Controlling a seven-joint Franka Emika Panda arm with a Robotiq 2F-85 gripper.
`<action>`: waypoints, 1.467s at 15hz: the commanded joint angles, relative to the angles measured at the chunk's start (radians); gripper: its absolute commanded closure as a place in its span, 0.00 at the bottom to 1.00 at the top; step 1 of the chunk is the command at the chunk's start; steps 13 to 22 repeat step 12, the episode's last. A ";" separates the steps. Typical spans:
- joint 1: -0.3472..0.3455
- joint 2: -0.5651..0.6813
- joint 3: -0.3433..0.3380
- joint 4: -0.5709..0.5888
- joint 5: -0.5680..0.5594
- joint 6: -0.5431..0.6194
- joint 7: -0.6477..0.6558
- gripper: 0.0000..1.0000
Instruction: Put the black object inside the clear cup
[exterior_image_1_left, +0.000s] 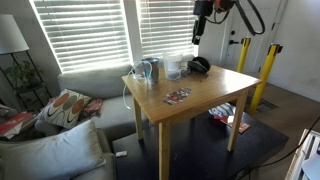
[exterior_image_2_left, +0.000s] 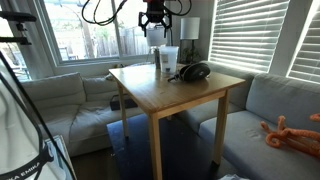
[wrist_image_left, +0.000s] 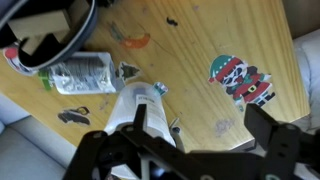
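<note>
The clear cup stands at the far end of the wooden table, next to a black bowl. In the wrist view the cup appears see-through with a printed label. A small flat black object lies on the wood just beside it; it is too small to make out in both exterior views. My gripper hangs high above that end of the table. It is open and empty.
A blue-tinted jug stands beside the cup. A red and green figure sticker lies flat on the table. Grey sofas surround the table. A yellow post stands to one side.
</note>
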 joint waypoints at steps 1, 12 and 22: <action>-0.041 -0.172 -0.039 -0.096 -0.081 -0.107 0.126 0.00; -0.041 -0.234 -0.102 -0.117 -0.116 -0.154 0.220 0.00; -0.041 -0.234 -0.102 -0.117 -0.116 -0.154 0.220 0.00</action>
